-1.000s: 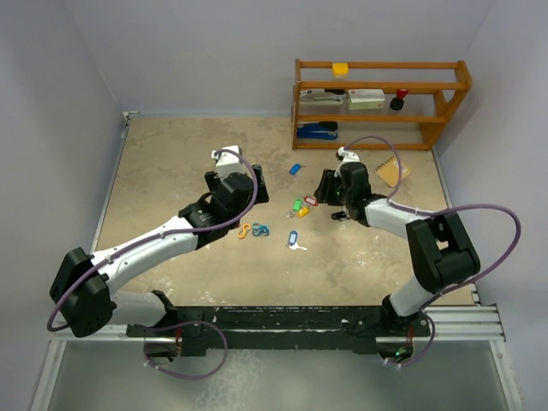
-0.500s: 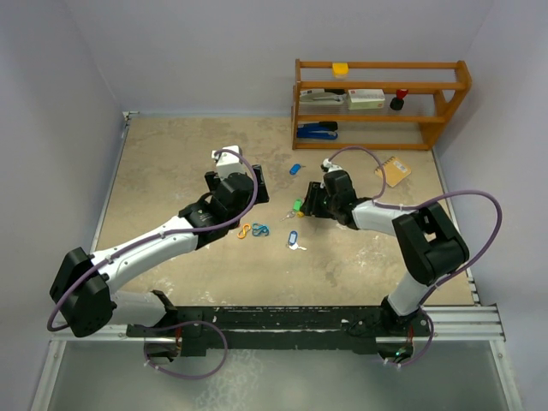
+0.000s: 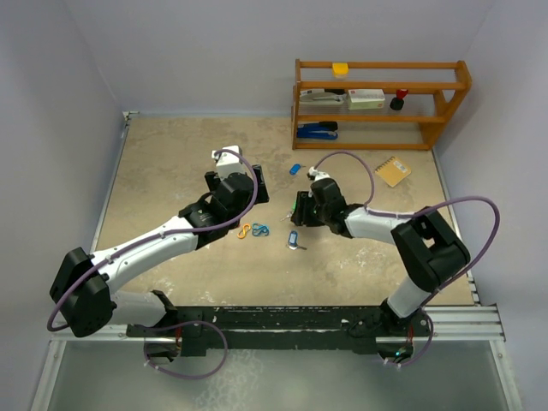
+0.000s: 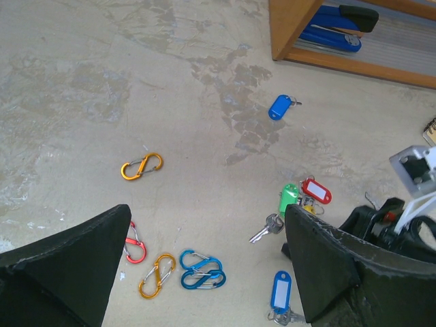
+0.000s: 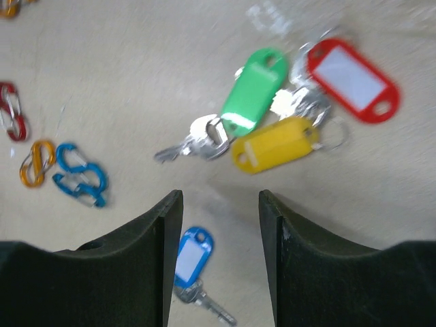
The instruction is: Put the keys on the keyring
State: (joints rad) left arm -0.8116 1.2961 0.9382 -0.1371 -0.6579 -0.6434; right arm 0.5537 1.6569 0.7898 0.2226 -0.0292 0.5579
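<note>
Two grippers open, both empty; keys loose on the table.

Right gripper (image 5: 219,197) hung low over the table (image 5: 102,82), jaws moderately parted, nothing between them. Just past its fingertips lay three keys in one touching cluster: green-tag key (image 5: 254,90), yellow-tag key (image 5: 276,143) and red-tag key (image 5: 352,80). A blue-tag key (image 5: 191,255) lay apart from that cluster, beside one finger. Figure-eight clips (image 5: 80,178) lay off to the side, orange, blue and red. Left gripper (image 4: 204,218) hung higher, jaws wide apart, holding nothing. A second blue-tag key (image 4: 279,107) lay alone, near the shelf (image 4: 354,58). No key was seen threaded on a keyring.
</note>
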